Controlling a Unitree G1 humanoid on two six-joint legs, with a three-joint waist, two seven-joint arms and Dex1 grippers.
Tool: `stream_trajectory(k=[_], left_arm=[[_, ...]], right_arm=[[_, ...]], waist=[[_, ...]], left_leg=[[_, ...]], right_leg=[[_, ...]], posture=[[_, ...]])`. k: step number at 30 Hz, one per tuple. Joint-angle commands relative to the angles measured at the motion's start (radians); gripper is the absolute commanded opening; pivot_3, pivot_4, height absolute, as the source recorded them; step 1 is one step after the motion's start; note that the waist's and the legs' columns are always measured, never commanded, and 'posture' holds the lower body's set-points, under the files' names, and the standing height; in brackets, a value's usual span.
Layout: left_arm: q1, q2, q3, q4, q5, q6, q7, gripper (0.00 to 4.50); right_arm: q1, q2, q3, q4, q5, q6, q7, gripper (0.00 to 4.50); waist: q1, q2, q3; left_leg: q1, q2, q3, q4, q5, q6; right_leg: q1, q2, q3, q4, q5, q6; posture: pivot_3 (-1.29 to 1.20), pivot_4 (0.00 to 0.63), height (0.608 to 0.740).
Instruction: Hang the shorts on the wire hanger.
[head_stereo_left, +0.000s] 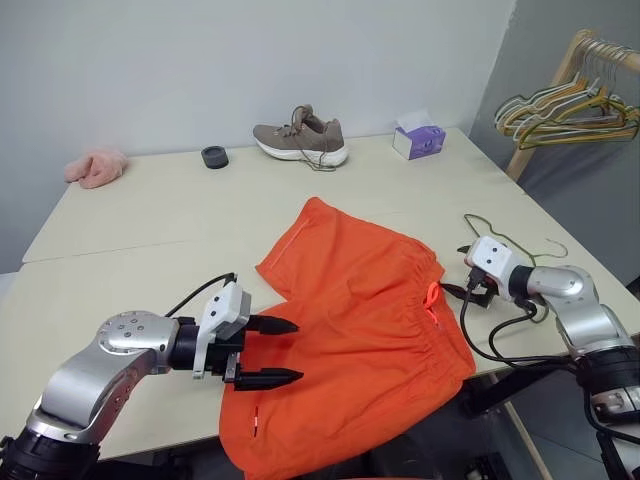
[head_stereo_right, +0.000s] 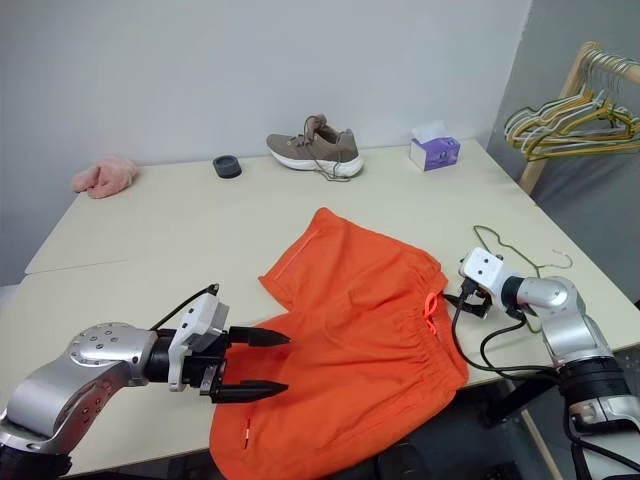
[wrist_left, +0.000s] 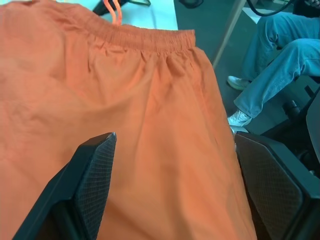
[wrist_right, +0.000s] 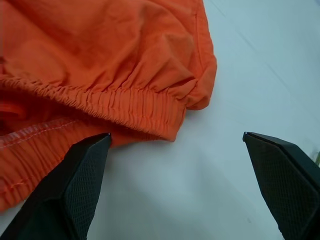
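The bright orange shorts (head_stereo_left: 360, 320) lie spread on the table (head_stereo_left: 150, 220), their lower part drooping over the near edge. The gathered waistband (wrist_right: 135, 107) and drawstring (head_stereo_left: 432, 298) face right. My left gripper (head_stereo_left: 285, 351) stands open at the shorts' left edge, its fingers (wrist_left: 95, 185) just above the cloth. Just right of the waistband's corner, my right gripper (head_stereo_left: 458, 291) is open over bare table, holding nothing. The thin wire hanger (head_stereo_left: 515, 243) lies flat on the table behind my right hand.
A brown shoe (head_stereo_left: 300, 138), a purple tissue box (head_stereo_left: 418, 140), a black round object (head_stereo_left: 214, 157) and a pink cloth (head_stereo_left: 96, 167) sit along the far edge. A wooden rack with pastel hangers (head_stereo_left: 565, 108) stands at the right. A seated person's legs (wrist_left: 280, 55) are beyond the table's near edge.
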Motion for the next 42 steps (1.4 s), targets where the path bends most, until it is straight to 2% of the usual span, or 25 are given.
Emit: stream_trajectory(k=[1,10,15,19,24,29,37,42], left_arm=[[-0.022,0.011,0.016,-0.027,-0.015,0.011,0.004,3.97],[-0.054,-0.021,0.010,-0.039,-0.030,0.043,0.041,3.97],[-0.061,-0.024,0.016,-0.046,-0.035,0.052,0.061,3.97],[-0.059,-0.031,0.011,-0.054,-0.034,0.055,0.078,3.97],[-0.072,-0.048,-0.003,-0.044,-0.020,0.049,0.090,3.97],[-0.101,-0.077,-0.029,-0.019,0.002,0.039,0.097,3.97],[-0.107,-0.107,-0.053,-0.006,0.029,0.012,0.105,3.97],[-0.107,-0.128,-0.074,0.017,0.059,-0.024,0.108,3.97]], right_arm=[[-0.010,-0.001,-0.033,-0.040,0.031,0.008,0.005,4.50],[-0.117,0.107,-0.019,0.152,0.013,-0.026,-0.054,4.50],[-0.214,0.137,0.004,0.316,-0.043,-0.129,-0.112,4.50],[-0.344,0.157,0.042,0.497,-0.117,-0.283,-0.182,4.50],[-0.487,0.185,0.090,0.691,-0.182,-0.442,-0.218,4.50],[-0.595,0.222,0.126,0.833,-0.227,-0.516,-0.217,4.50],[-0.593,0.208,0.170,0.863,-0.274,-0.546,-0.127,4.50],[-0.489,0.097,0.174,0.711,-0.261,-0.511,0.022,4.50]], waist=[[0.000,0.000,0.000],[-0.001,0.000,0.000],[-0.001,0.000,0.000],[-0.003,0.000,0.000],[-0.004,0.000,0.000],[-0.005,0.000,0.000],[-0.008,0.000,-0.001],[-0.003,0.000,-0.002]], left_leg=[[0.000,0.000,0.000,0.000,0.000,0.000],[0.000,0.000,0.000,0.001,0.000,0.000],[0.000,0.000,0.000,0.000,0.000,0.000],[0.000,0.000,0.000,0.000,0.000,0.000],[0.000,0.000,0.000,0.000,0.000,0.000],[0.000,-0.001,-0.001,0.001,0.000,0.000],[0.000,-0.001,-0.002,0.000,0.000,0.000],[0.000,-0.002,-0.003,0.001,0.000,0.000]], right_leg=[[0.000,0.000,0.000,0.000,0.000,0.000],[0.000,0.000,0.000,0.000,0.001,0.001],[0.000,0.000,0.000,0.000,0.001,0.000],[0.000,0.000,0.000,0.000,0.001,0.000],[0.000,0.000,0.001,0.000,0.002,0.000],[0.001,0.000,0.000,0.000,0.002,0.000],[0.001,0.000,-0.001,0.000,0.002,0.000],[0.002,-0.001,-0.003,0.000,0.002,0.000]], posture=[[-0.18,0.019,0.740],[-0.18,0.019,0.740],[-0.15,0.021,0.740],[-0.15,0.022,0.740],[-0.16,0.016,0.740],[-0.17,0.016,0.740],[-0.18,0.013,0.740],[-0.21,0.013,0.740]])
